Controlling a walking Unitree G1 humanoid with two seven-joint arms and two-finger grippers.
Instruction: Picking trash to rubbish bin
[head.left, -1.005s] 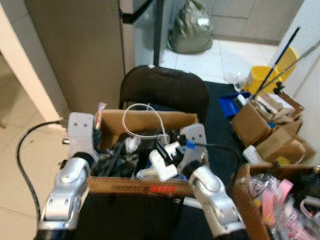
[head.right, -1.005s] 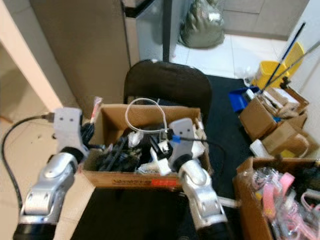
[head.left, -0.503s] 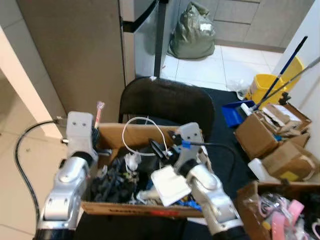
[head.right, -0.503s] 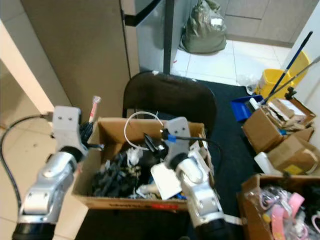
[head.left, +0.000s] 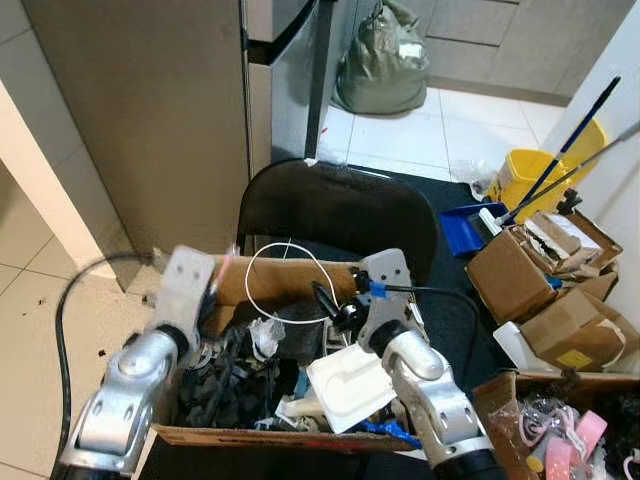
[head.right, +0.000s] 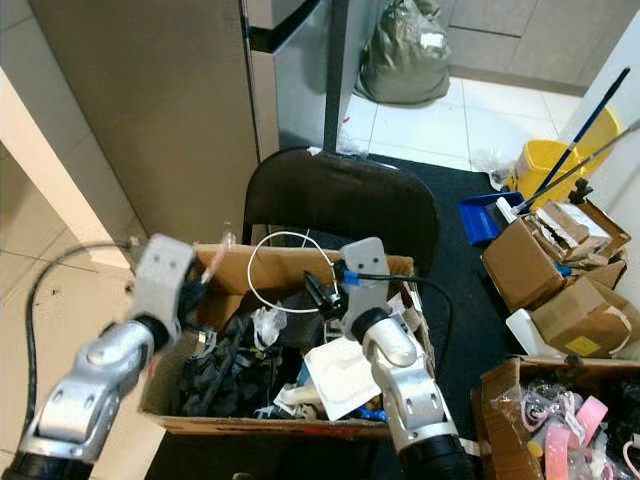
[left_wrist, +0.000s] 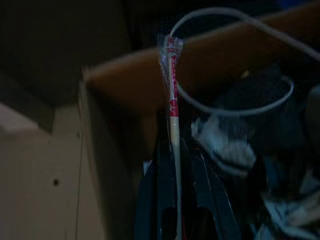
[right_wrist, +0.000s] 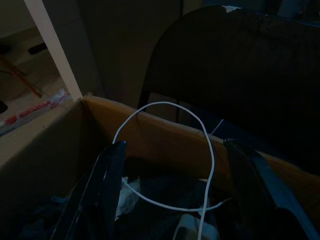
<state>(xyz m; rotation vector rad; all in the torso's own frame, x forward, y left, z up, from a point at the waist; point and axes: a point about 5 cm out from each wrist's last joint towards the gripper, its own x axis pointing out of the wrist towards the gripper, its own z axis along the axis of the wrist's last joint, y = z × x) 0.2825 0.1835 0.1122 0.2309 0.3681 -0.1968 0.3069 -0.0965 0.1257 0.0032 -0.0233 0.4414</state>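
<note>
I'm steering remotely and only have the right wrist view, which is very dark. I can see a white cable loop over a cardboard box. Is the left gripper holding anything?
Observer: Yes. The left gripper is shut on a thin stick in a red and white wrapper, at the box's left end.
Operator: What's the box sitting on?
Observer: A black chair; its backrest rises behind the box.
Operator: Anything pale in the box near my right arm?
Observer: A flat white tray-like piece lies just left of the right arm, below the white cable loop. The right gripper is open.
</note>
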